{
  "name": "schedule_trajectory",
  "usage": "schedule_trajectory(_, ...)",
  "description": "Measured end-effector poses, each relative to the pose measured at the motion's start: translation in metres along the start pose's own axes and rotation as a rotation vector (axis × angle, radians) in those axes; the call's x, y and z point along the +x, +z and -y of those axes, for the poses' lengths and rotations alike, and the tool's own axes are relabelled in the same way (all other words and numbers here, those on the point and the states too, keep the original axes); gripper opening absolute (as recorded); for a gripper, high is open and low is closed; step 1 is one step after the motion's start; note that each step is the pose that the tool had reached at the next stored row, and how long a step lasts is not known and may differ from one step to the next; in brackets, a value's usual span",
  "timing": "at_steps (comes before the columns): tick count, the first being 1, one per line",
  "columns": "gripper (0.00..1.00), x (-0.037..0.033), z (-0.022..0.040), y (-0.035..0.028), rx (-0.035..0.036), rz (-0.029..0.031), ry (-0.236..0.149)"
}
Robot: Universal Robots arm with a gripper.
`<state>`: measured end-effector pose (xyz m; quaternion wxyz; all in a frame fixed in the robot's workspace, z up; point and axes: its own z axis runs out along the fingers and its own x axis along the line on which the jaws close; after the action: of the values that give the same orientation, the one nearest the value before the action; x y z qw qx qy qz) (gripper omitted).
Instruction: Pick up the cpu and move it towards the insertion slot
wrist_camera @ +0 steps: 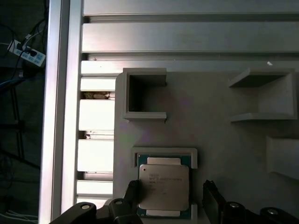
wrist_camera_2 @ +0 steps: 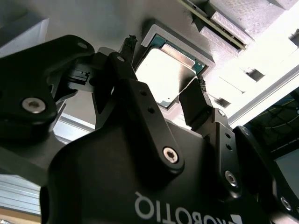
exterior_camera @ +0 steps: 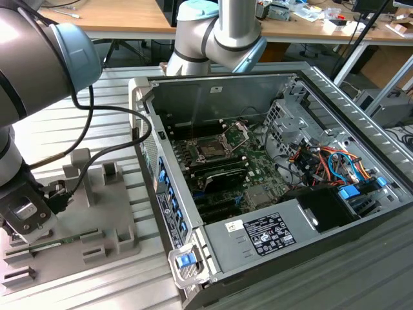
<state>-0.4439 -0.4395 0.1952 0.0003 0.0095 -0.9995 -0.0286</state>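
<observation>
Hovers over the grey holder with claw open, fingers flanking the chip in the holder's recess; socket well apart from the holder.

I work on a ribbed aluminium tabletop, pale and brightly lit, at the left of the exterior view. Across that view's top edge runs a wooden desk, cluttered, on white legs. In the first wrist view a power strip lies on dark floor beside the tabletop.
</observation>
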Motion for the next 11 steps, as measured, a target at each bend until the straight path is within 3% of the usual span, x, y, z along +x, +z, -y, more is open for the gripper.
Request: schedule_trajectory(11, 0.66, 0.0027, -0.0033, 0.0039, 0.0003, -0.0010, -0.012)
